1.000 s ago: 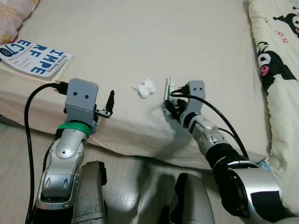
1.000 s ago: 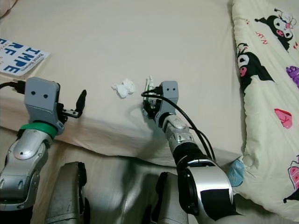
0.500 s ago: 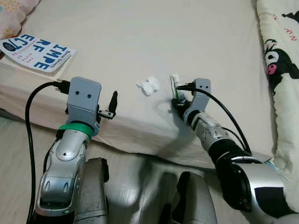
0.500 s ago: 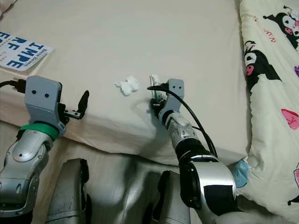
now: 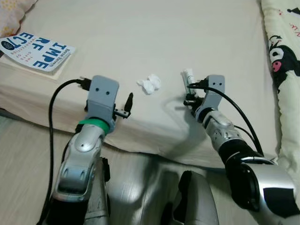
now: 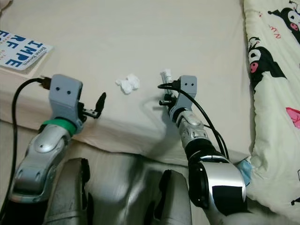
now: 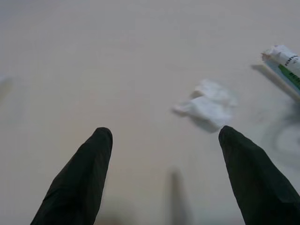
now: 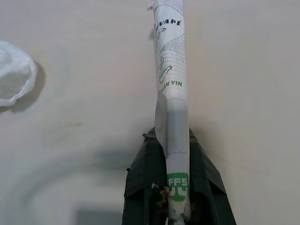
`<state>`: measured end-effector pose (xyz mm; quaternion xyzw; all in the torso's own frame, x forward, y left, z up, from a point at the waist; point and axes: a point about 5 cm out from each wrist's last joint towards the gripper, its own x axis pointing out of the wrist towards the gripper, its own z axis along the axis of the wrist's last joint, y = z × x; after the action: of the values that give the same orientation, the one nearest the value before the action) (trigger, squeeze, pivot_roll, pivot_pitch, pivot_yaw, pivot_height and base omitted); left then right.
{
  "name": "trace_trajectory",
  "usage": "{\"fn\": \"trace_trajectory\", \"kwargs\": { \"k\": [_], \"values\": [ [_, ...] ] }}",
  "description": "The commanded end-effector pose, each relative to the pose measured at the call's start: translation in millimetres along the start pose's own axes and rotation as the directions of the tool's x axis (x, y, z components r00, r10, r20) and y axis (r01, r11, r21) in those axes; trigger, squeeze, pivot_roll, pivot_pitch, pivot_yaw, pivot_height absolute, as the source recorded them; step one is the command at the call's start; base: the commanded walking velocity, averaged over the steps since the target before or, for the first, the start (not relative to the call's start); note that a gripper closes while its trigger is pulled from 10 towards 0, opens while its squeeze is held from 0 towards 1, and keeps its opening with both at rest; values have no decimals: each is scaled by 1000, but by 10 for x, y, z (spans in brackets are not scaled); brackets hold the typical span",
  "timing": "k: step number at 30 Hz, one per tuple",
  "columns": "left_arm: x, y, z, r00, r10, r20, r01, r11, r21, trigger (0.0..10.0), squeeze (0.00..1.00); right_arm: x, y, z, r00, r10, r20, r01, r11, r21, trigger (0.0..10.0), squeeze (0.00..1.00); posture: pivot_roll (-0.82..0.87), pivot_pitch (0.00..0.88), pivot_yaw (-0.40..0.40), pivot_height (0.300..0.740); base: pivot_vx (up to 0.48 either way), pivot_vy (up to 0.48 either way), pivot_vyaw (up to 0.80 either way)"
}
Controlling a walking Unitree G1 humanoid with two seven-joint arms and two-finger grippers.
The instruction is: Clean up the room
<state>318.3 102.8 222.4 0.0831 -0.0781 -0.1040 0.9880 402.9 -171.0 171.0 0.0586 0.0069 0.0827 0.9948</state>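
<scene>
White wrapper (image 8: 171, 89), printed green, is pinched between the right gripper (image 5: 191, 93) fingers near its lower end; its long axis runs straight out from the fingertips, away from the wrist, and it appears lifted just clear of the bed (image 5: 140, 37). Crumpled tissue (image 5: 150, 84) lies on the bed between the two arms, just beside the wrapper's left. Left gripper (image 5: 127, 104) hovers near the bed edge, fingers (image 7: 84, 178) spread apart and empty; the tissue sits ahead of them, closer to the inner finger. Judged nearer and free, the left arm suits the tissue. Book (image 5: 37, 50) rests at the far left. No bin or container is seen
</scene>
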Motion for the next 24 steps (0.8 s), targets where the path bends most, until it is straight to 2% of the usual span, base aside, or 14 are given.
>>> {"fn": "trace_trajectory", "kwargs": {
  "k": [1, 6, 8, 9, 10, 11, 12, 13, 15, 17, 18, 21, 22, 24],
  "values": [
    [48, -127, -101, 998, -50, -29, 50, 999, -13, 10000, 0, -83, -135, -94, 1000, -31, -2, 31, 1000, -1, 0, 0, 222, 335, -67, 514, 0, 0, 0],
    [239, -223, -180, 997, -57, -53, 57, 998, -10, 10000, 0, -146, -270, -71, 997, -69, 42, 71, 996, -48, 0, 0, 145, 314, -56, 514, 0, 0, 0],
    [356, -305, -233, 995, -74, -67, 75, 997, 8, 10000, 0, -208, -409, -17, 988, -126, 93, 134, 987, -84, 0, 0, 119, 313, -52, 514, 0, 0, 0],
    [433, -344, -255, 994, -86, -73, 87, 996, 7, 10000, 51, -272, -520, 45, 977, -157, 147, 174, 978, -113, 0, 0, 94, 313, -45, 514, 0, 0, 0],
    [433, -344, -255, 994, -86, -73, 87, 996, 7, 10000, 51, -272, -520, 45, 977, -157, 147, 174, 978, -113, 0, 0, 94, 313, -45, 514, 0, 0, 0],
    [499, -360, -272, 994, -79, -79, 81, 997, 18, 10000, 702, -341, -610, 106, 965, -167, 201, 196, 971, -136, 8863, 0, 81, 316, -40, 514, 0, 0, 0],
    [499, -360, -272, 994, -79, -79, 81, 997, 18, 10000, 702, -341, -610, 106, 965, -167, 201, 196, 971, -136, 8863, 0, 81, 316, -40, 514, 0, 0, 0],
    [561, -358, -291, 994, -70, -88, 71, 997, 15, 10000, 1000, -423, -689, 170, 952, -167, 257, 215, 962, -170, 10000, 0, 55, 321, -33, 514, 0, 0, 0],
    [633, -322, -305, 994, -43, -96, 45, 999, 17, 10000, 1000, -547, -748, 248, 936, -136, 324, 212, 954, -211, 10000, 0, 23, 331, -26, 514, 0, 0, 0],
    [666, -302, -305, 995, -30, -96, 32, 999, 18, 10000, 1000, -607, -750, 278, 931, -110, 349, 200, 952, -233, 10000, 0, 3, 341, -21, 514, 0, 0, 0],
    [695, -293, -290, 996, -22, -86, 24, 999, 25, 10000, 937, -659, -741, 298, 927, -86, 365, 187, 949, -253, 10000, 0, -15, 349, -19, 514, 0, 0, 0],
    [737, -291, -270, 998, -11, -68, 14, 999, 45, 10000, 937, -718, -731, 310, 924, -69, 376, 180, 946, -270, 10000, 0, -21, 352, -18, 514, 0, 0, 0],
    [764, -292, -248, 999, 5, -53, -1, 998, 67, 10000, 0, -749, -717, 319, 922, -62, 383, 177, 946, -273, 10000, 0, -54, 365, -15, 514, 0, 0, 0],
    [781, -291, -235, 999, 16, -43, -13, 997, 81, 10000, 0, -769, -707, 326, 920, -58, 388, 175, 946, -273, 10000, 0, -54, 365, -15, 514, 0, 0, 0]
  ]
}}
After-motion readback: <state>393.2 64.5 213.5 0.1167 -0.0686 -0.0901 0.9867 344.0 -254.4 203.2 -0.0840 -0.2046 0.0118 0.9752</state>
